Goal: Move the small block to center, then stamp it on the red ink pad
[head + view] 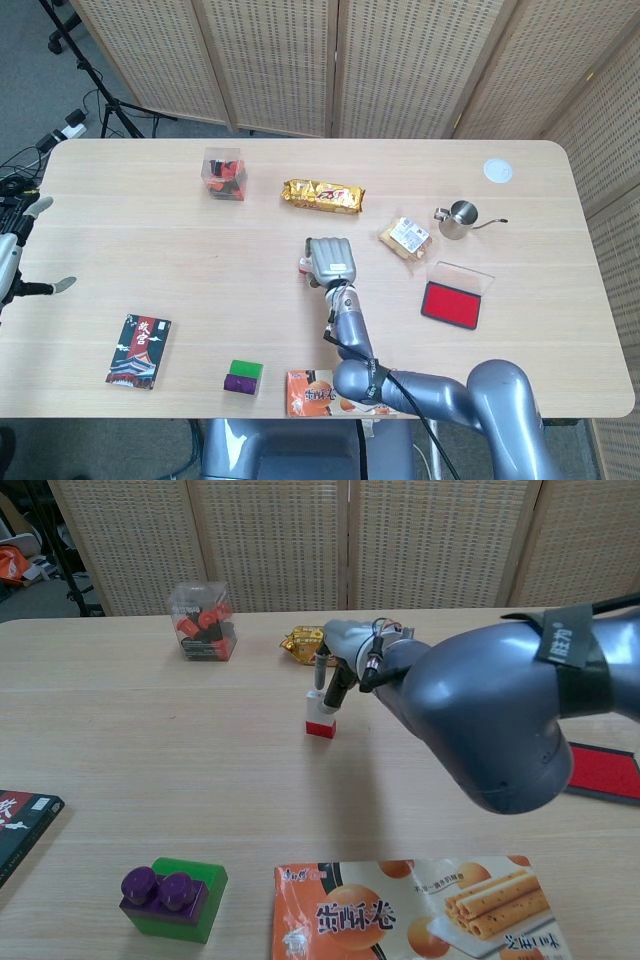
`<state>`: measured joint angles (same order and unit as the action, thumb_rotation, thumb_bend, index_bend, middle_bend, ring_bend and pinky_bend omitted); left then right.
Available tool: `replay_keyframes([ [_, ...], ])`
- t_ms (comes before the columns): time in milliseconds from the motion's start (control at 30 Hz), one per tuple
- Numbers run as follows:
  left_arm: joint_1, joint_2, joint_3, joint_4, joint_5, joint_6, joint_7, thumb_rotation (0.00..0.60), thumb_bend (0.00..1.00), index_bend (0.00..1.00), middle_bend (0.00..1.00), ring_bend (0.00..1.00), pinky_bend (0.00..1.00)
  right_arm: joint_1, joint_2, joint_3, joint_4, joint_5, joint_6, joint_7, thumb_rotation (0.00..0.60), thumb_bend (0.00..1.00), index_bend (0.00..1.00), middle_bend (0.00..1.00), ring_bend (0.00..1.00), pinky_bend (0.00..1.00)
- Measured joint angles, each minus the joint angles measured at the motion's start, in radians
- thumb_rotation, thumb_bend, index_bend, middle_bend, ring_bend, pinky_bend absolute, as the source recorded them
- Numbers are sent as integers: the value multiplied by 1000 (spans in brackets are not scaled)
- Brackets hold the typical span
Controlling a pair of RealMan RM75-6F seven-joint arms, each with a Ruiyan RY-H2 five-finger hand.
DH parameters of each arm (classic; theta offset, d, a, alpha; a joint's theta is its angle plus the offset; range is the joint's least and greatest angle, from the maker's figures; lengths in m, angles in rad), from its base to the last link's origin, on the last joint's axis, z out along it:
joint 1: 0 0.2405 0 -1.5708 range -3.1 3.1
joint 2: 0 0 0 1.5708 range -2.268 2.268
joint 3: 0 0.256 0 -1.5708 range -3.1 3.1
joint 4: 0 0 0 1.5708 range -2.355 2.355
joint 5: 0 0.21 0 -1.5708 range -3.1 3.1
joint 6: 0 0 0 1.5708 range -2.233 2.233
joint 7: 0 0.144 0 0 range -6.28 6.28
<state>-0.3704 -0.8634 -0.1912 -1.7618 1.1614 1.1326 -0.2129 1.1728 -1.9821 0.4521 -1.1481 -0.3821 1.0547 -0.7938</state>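
- Head view: right hand [330, 261] sits over mid-worktop, back of hand up, fingers pointing twd the left edge and covering most of the small block [303, 265]; only a sliver of the block shows at the hand's left side.
- Head view: red ink pad [455, 296] lies well apart, twd the right edge, lid open; steel cup [460, 218] and snack pack [406, 237] beyond it.
- Head view: left hand [22, 250] at the left edge, fingers apart, holding nothing.
- Head view: gold wrapper [322, 195] and clear box [223, 174] twd the far edge; book [138, 351], green-purple brick [243, 376] and biscuit bag [325, 392] along the near edge.
- Chest view: small block [320, 715] stands upright, long axis vertical, white top up, red base on the worktop, near centre.
- Chest view: right hand [335, 675] has fingertips [328, 699] down on the block's top right; can't tell if it's truly gripped or just touched.
- Chest view: ink pad [605, 771] shows as a red strip at the right edge, behind the arm.
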Motion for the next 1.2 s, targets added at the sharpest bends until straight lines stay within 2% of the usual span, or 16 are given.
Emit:
replay_keyframes([
  [467, -1, 0, -11, 11, -12, -19, -12, 600, 11, 0, 0, 0, 0, 19, -50, 24, 100, 23, -48, -15, 600, 390, 422, 952, 896, 1000],
  [833, -8, -2, -16, 17, -27, -42, -4, 600, 11, 0, 0, 0, 0, 29, -67, 47, 142, 10, -68, -8, 600, 417, 489, 959, 896, 1000],
  [1000, -9, -2, -17, 16, -32, -47, 1, 600, 11, 0, 0, 0, 0, 29, -69, 51, 155, 12, -71, -16, 600, 486, 559, 965, 899, 1000],
  [1200, -12, -4, -17, 18, -37, -54, 10, 600, 12, 0, 0, 0, 0, 27, -51, 56, 126, 4, -61, -25, 600, 539, 566, 969, 900, 1000],
])
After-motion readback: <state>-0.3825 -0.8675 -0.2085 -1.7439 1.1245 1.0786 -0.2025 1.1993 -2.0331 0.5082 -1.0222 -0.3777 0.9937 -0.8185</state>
